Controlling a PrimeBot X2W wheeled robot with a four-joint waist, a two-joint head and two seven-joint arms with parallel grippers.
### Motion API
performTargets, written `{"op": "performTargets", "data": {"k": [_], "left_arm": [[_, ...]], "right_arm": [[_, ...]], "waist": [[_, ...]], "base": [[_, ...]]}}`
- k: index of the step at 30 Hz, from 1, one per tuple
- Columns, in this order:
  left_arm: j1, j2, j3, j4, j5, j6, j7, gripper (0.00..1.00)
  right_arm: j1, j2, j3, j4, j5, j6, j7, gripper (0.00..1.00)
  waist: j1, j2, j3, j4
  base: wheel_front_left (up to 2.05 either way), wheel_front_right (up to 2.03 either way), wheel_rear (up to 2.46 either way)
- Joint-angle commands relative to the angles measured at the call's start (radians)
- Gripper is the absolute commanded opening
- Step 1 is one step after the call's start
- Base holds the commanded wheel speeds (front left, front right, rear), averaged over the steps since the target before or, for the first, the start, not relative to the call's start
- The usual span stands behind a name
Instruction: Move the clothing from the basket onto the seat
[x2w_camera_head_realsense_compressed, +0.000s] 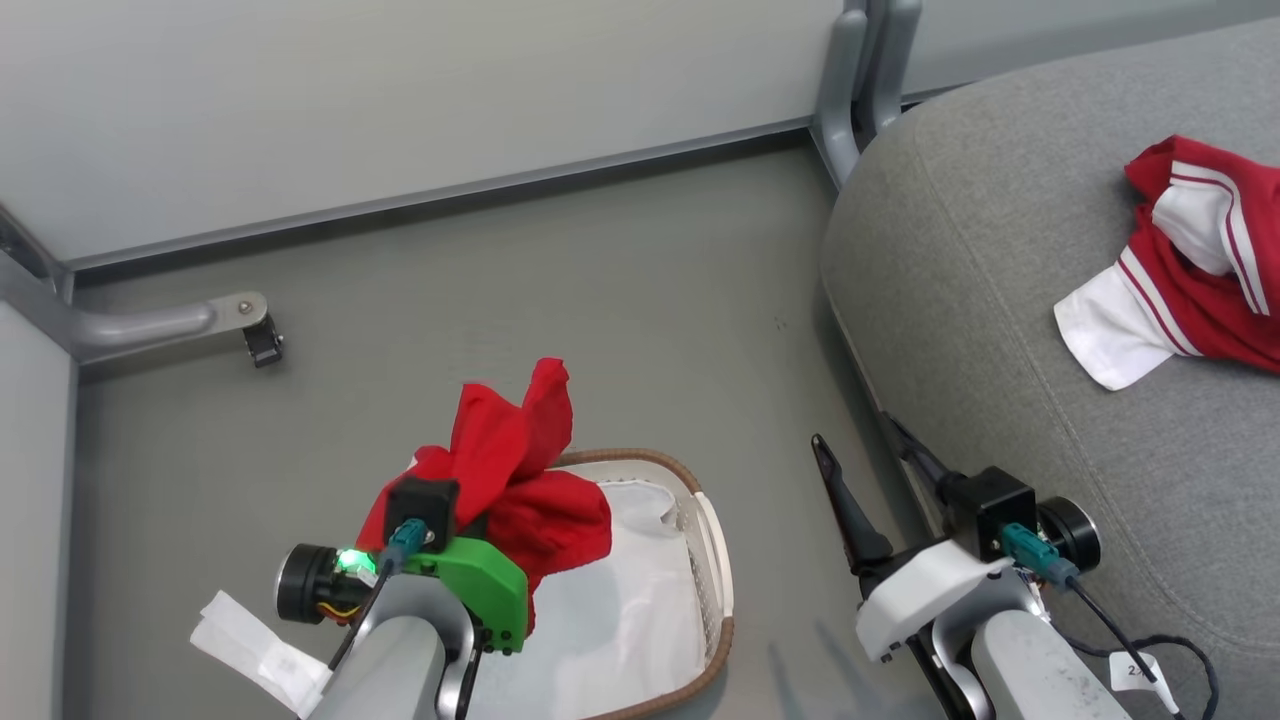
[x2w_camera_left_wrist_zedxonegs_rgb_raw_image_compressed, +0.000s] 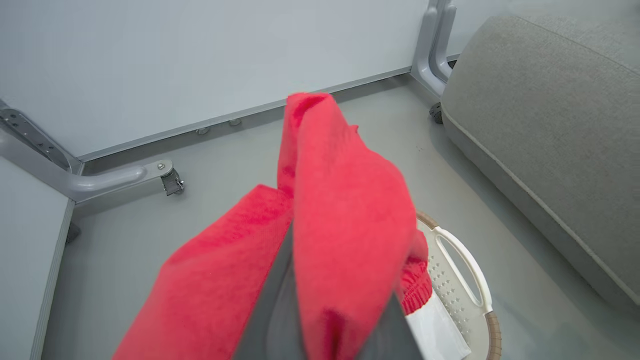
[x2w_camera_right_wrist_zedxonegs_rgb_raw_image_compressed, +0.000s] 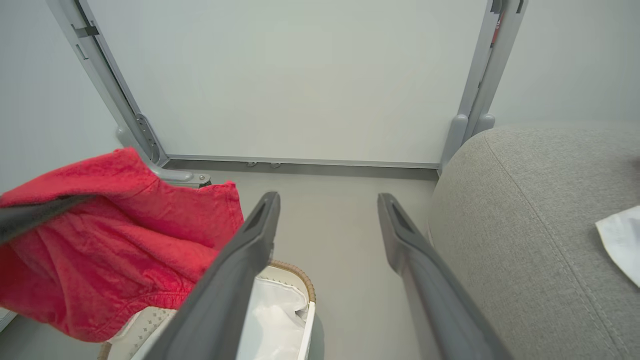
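One red garment (x2w_camera_head_realsense_compressed: 520, 470) in clenched left gripper (x2w_camera_left_wrist_zedxonegs_rgb_raw_image_compressed: 340, 270), right gripper (x2w_camera_right_wrist_zedxonegs_rgb_raw_image_compressed: 328, 200) gaping; head view shows striped garment (x2w_camera_head_realsense_compressed: 1200, 270).

A red garment (x2w_camera_left_wrist_zedxonegs_rgb_raw_image_compressed: 345, 200) wraps the left gripper (x2w_camera_left_wrist_zedxonegs_rgb_raw_image_compressed: 327, 300), hiding its fingertips. The striped garment (x2w_camera_head_realsense_compressed: 1215, 290) on the couch (x2w_camera_head_realsense_compressed: 1000, 300) runs off the head view's right edge. The basket (x2w_camera_head_realsense_compressed: 715, 560) is cut off below.

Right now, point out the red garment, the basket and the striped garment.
red garment (x2w_camera_head_realsense_compressed: 520, 470), head view, bunched middle.
basket (x2w_camera_head_realsense_compressed: 640, 456), head view, far brown rim.
striped garment (x2w_camera_head_realsense_compressed: 1220, 310), head view, red body.
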Motion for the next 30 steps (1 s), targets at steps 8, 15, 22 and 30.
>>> {"op": "performTargets", "data": {"k": [8,15,22,30], "left_arm": [[0.075,0.01,0.033,-0.177,0.031,-0.003,-0.004,0.0],[0.11,0.011,0.056,-0.265,0.043,-0.013,-0.004,0.0],[0.127,0.007,0.065,-0.391,0.049,-0.029,-0.005,0.0],[0.11,0.005,0.052,-0.485,0.044,-0.047,-0.004,0.0]], "right_arm": [[0.05,-0.004,-0.013,0.003,0.0,-0.001,-0.002,1.0],[0.066,-0.005,-0.008,0.011,-0.001,-0.001,-0.002,1.0],[0.07,-0.004,-0.004,0.014,-0.001,-0.001,-0.002,1.0],[0.072,-0.004,0.001,0.015,0.003,-0.001,-0.002,1.0]], "waist": [[0.0001,0.0,-0.063,0.012],[0.0001,0.0,-0.089,0.01],[0.0001,0.0,-0.1,0.01],[0.0001,0.0,-0.103,0.003]], "base": [[0.0,0.0,0.0],[0.0,0.0,0.0],[0.0,0.0,0.0],[0.0,0.0,0.0]]}}
